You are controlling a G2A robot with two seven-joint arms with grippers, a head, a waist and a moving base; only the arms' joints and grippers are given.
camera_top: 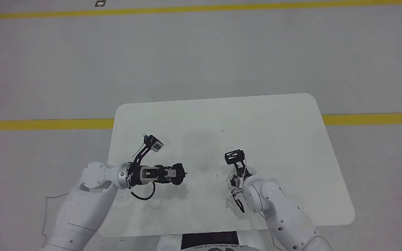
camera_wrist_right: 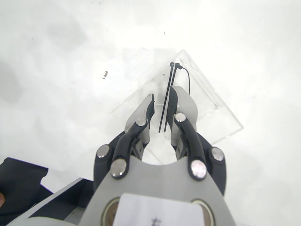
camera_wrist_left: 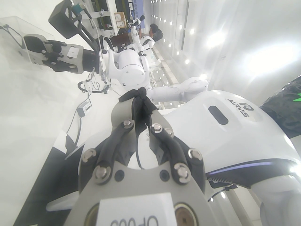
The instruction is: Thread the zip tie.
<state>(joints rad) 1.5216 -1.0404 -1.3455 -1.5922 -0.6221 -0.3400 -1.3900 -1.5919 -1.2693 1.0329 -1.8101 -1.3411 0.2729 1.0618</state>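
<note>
Tabletop (camera_wrist_right: 70, 24): spread right pincer (camera_wrist_right: 162, 92) over zip ties (camera_wrist_right: 169, 76)

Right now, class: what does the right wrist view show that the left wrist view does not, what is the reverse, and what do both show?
Right wrist view adds: the open right end effector seen from just behind, with black zip ties lying straight between its fingers in the clear tray, plus a small dark speck on the table. Left wrist view adds: the left end effector, shut on crumpled black material. Both: the right end effector, the clear tray and zip ties in it.
</note>
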